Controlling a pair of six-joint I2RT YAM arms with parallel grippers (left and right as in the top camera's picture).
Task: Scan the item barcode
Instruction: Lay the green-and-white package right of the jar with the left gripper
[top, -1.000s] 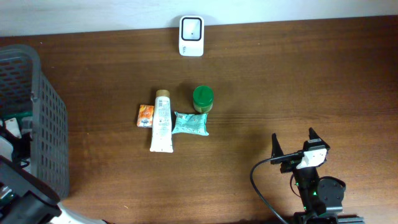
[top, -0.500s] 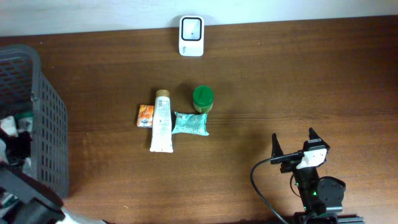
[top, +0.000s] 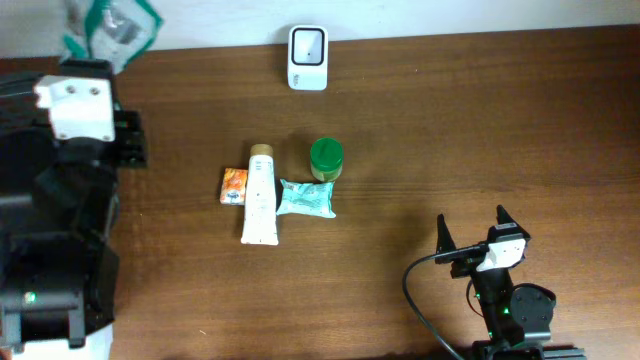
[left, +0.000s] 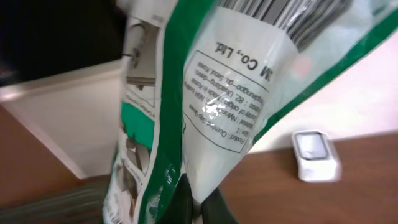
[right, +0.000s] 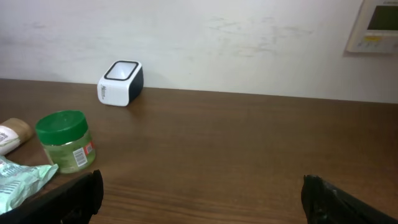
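Note:
A green and white plastic packet hangs lifted in the air, with my left gripper shut on its lower edge. Its barcode shows at the top of the left wrist view. From overhead the packet sits at the far left rear, above my raised left arm. The white scanner stands at the back edge of the table, right of the packet. It also shows in the left wrist view as a white scanner beyond the packet. My right gripper rests open at the front right, nothing between its fingers.
In the table's middle lie a green-lidded jar, a white tube, a small orange packet and a teal packet. The jar and scanner show left of the right gripper. My left arm covers the grey basket.
My left gripper closed inside the basket, then the arm rose high toward the camera, carrying the green and white packet out. The right arm has stayed still.

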